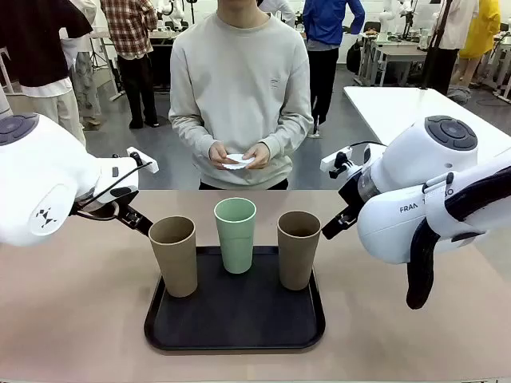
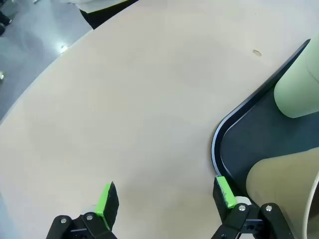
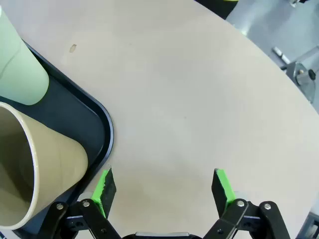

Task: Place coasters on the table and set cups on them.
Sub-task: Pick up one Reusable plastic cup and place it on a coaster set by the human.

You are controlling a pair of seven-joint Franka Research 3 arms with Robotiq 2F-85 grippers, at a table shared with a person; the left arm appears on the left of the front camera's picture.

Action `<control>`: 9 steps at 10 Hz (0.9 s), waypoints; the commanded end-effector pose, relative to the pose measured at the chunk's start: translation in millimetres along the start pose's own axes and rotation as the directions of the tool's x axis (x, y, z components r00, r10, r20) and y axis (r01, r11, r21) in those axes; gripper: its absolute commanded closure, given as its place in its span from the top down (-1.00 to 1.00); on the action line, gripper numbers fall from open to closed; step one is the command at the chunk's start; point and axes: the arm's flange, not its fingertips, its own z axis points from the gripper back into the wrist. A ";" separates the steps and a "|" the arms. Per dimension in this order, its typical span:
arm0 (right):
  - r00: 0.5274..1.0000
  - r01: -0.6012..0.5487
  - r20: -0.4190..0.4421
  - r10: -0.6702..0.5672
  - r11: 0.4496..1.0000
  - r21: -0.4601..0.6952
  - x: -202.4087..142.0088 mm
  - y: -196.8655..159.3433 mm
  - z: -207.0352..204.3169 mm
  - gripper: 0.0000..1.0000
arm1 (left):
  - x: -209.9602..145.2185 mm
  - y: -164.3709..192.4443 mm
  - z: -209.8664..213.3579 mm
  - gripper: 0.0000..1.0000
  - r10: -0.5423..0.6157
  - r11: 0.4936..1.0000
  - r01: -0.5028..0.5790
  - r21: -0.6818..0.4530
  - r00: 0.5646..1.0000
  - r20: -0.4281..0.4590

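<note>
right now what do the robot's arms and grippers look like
Both arms are white and rounded. The right arm carries FRAN lettering and a black cable sleeve; the left arm a black logo. The left gripper and right gripper are black with green pads.

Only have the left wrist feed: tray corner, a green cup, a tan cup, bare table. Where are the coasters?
Observer: The coasters are in the person's hands at the far side. None is on the table yet.
Operator: How many cups on the tray?
Observer: Three, upright in a row on the tray: left tan cup, green cup, right tan cup.
Operator: Right gripper?
Observer: The right gripper is open and empty, over bare table beside the tray's right edge.
</note>
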 end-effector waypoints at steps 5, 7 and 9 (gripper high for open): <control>1.000 0.000 0.000 0.000 1.000 0.000 0.0 0.0 0.0 1.00 | 0.0 -0.1 0.0 1.00 0.000 1.000 0.000 0.000 1.000 0.000; 1.000 0.000 0.000 0.000 1.000 0.000 0.0 0.0 0.0 1.00 | 0.0 -0.1 0.0 1.00 0.000 1.000 0.000 0.000 1.000 0.000; 1.000 0.000 0.000 0.000 1.000 0.000 0.0 0.0 0.0 1.00 | 0.0 -0.1 0.0 1.00 0.000 1.000 0.000 0.000 1.000 0.000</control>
